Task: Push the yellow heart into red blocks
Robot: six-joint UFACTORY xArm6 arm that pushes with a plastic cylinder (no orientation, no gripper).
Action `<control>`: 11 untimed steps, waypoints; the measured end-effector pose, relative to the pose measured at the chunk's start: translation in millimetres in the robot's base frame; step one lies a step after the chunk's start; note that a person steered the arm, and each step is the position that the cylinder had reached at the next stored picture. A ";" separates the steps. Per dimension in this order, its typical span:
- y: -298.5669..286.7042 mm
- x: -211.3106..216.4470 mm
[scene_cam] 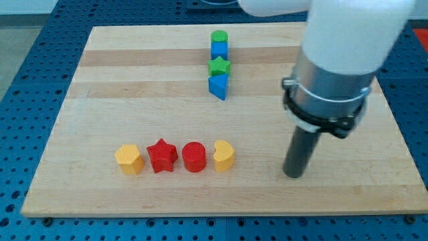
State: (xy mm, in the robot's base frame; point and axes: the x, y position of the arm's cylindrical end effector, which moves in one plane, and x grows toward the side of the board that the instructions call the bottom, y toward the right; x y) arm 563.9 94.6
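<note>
A yellow heart (223, 155) stands at the right end of a row near the view's bottom, touching or nearly touching a red cylinder (194, 157) on its left. A red star (162, 156) is next to the cylinder. A second yellow block (129, 159), hexagon-like, ends the row on the left. My tip (293, 175) rests on the board to the right of the yellow heart, well apart from it.
A column of blocks stands near the view's top centre: a green cylinder (219, 37), a blue cube (219, 50), a green star (219, 66) and a blue triangle (218, 86). The wooden board (100, 100) lies on a blue perforated table.
</note>
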 end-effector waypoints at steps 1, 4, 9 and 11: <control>-25.5 0.0; -26.4 -15.1; -91.6 -15.1; -127.9 -15.1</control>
